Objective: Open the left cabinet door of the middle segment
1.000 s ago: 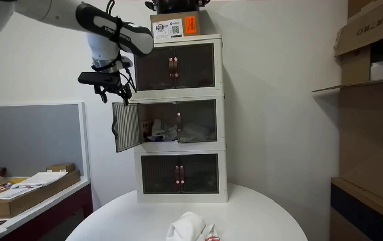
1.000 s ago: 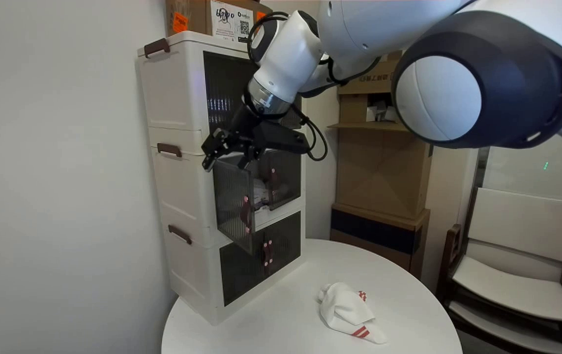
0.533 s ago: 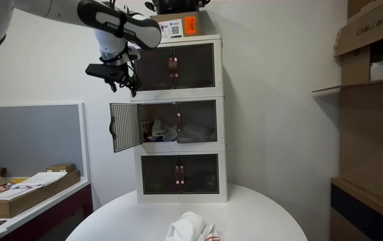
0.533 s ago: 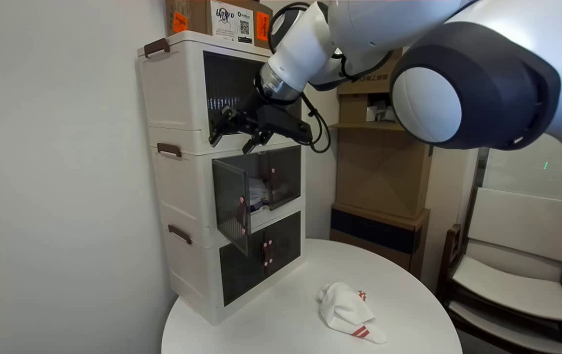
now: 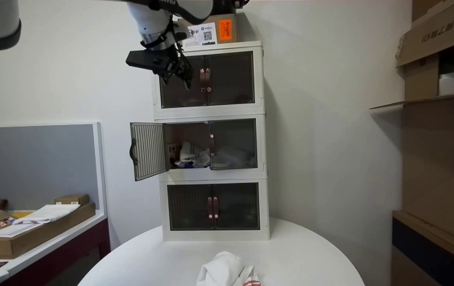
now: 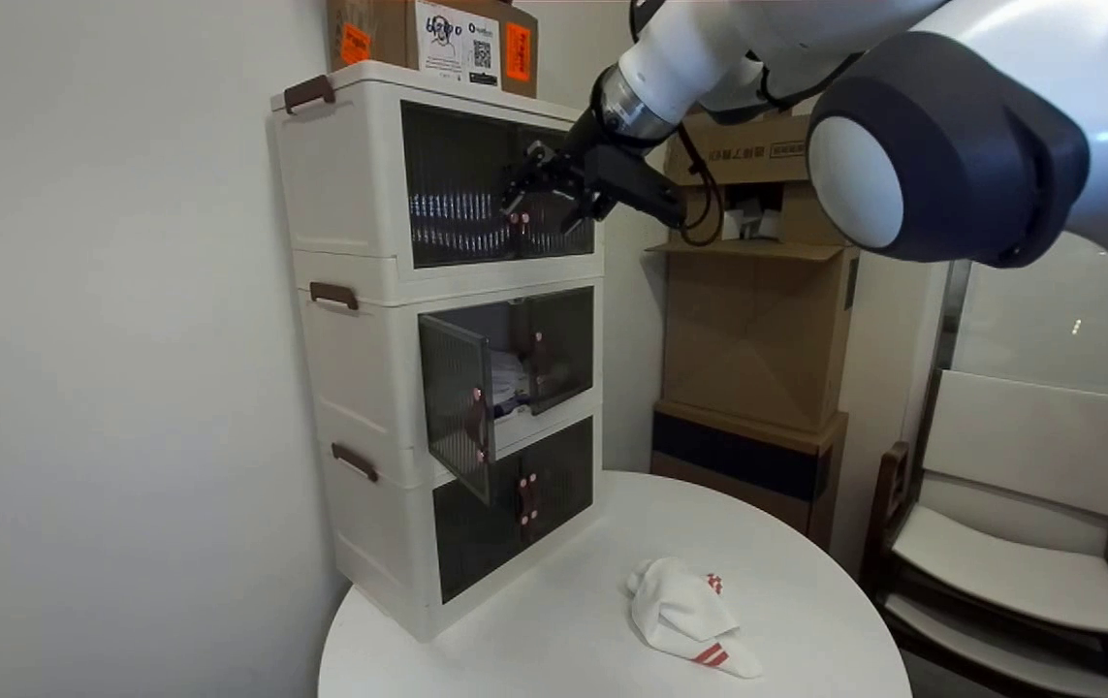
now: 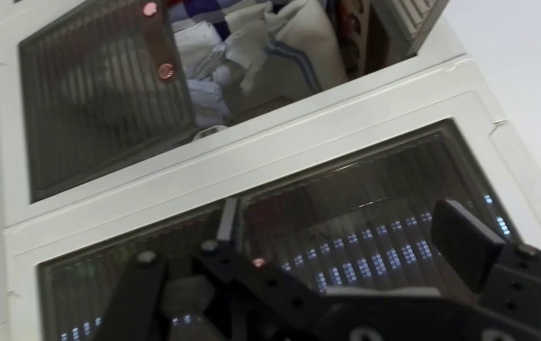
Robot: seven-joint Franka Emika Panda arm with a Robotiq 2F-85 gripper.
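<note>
Cardboard box [image 5: 54, 229] sits at the lower left of the frame in an exterior view, white sheets [image 5: 48, 213] on top of it and a grey panel [image 5: 36, 163] behind. Farther along, left of centre, the left cabinet door [image 5: 150, 151] stands swung outward in both exterior views, its dark handle [image 5: 133, 152] on the free edge; in the wrist view part of this door shows at the upper right. Above it and slightly to its right, upper left of the frame, the tool [image 5: 176, 84] hangs in front of the top box [image 5: 227, 110], apart from the door, and the wrist view shows its fingers [image 7: 464, 244] spread wide. At the centre, the left half of the middle segment [image 5: 215, 174] is uncovered, with white cloths [image 5: 193, 155] visible inside, while the right-hand door [image 5: 234, 143] covers the other half; whether it sits fully flush is unclear. The bottom box [image 5: 215, 235], both dark doors [image 5: 191, 206] closed, stands on the round white worktop [image 5: 298, 254], and a carton [image 5: 218, 33] with an orange label [image 5: 225, 29] rests on the top box. A crumpled white cloth [image 5: 223, 268] with red stripes lies on the worktop at the lower centre. Brown cardboard boxes [image 5: 437, 159] line the far right
</note>
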